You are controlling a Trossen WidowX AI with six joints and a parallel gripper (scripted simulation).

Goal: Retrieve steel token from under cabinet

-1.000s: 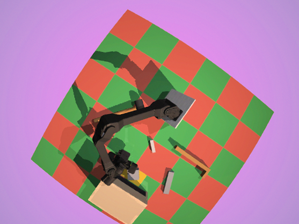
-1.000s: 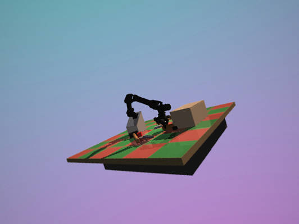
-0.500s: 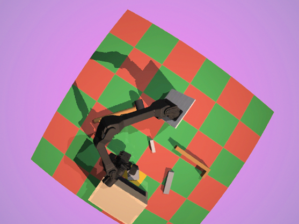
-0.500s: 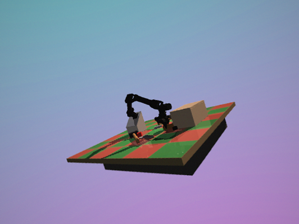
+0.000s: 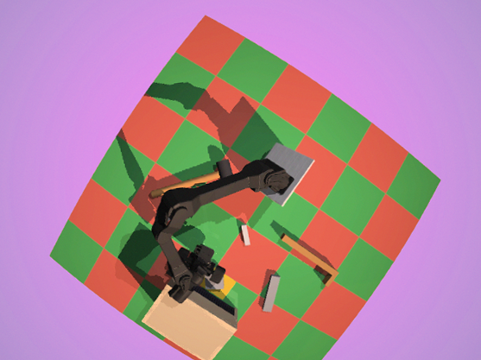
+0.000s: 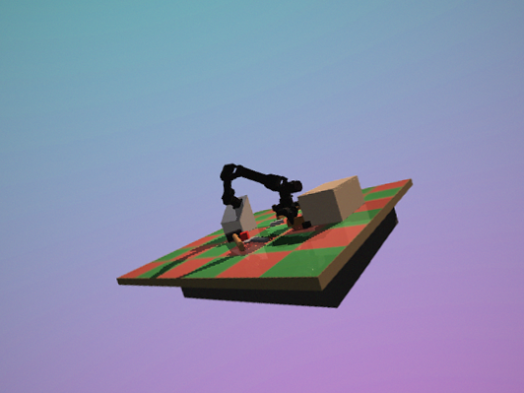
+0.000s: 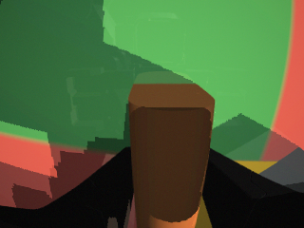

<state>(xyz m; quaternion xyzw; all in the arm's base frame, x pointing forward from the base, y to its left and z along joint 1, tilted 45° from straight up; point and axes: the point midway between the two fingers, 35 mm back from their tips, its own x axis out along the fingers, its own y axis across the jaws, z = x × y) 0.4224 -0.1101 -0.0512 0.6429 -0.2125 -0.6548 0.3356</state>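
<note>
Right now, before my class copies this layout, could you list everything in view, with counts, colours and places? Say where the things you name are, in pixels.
checkered table top point(image 5: 327, 154) point(image 6: 303, 262): one, red and green, under everything
cabinet point(image 5: 189, 322) point(image 6: 318, 208): one, tan, table edge
marked area point(image 5: 229, 285) point(image 7: 256, 163): one, yellow, before the cabinet
flat piece point(image 5: 217, 283) point(image 7: 290, 171): one, grey, over the marked area
hammer-shaped tool point(image 5: 195, 181) point(image 6: 237, 241): one, orange handle, dark head, beside the arm
small block point(image 5: 245, 234): one, white, mid-table
bar point(image 5: 272, 293): one, grey, right of the cabinet in the top view
L-shaped stick point(image 5: 307, 255): one, orange, beyond the bar
red block point(image 6: 244, 235): one, by the hammer-shaped tool
black block point(image 6: 306, 224): one, by the cabinet
slab point(image 5: 292, 158) point(image 6: 246, 214): one, grey, at the arm's base
handle point(image 7: 171, 161): one, brown, between the fingers
arm point(image 5: 219, 187) point(image 6: 259, 176): one, black
fingers: two, black, shut on the handle
</note>
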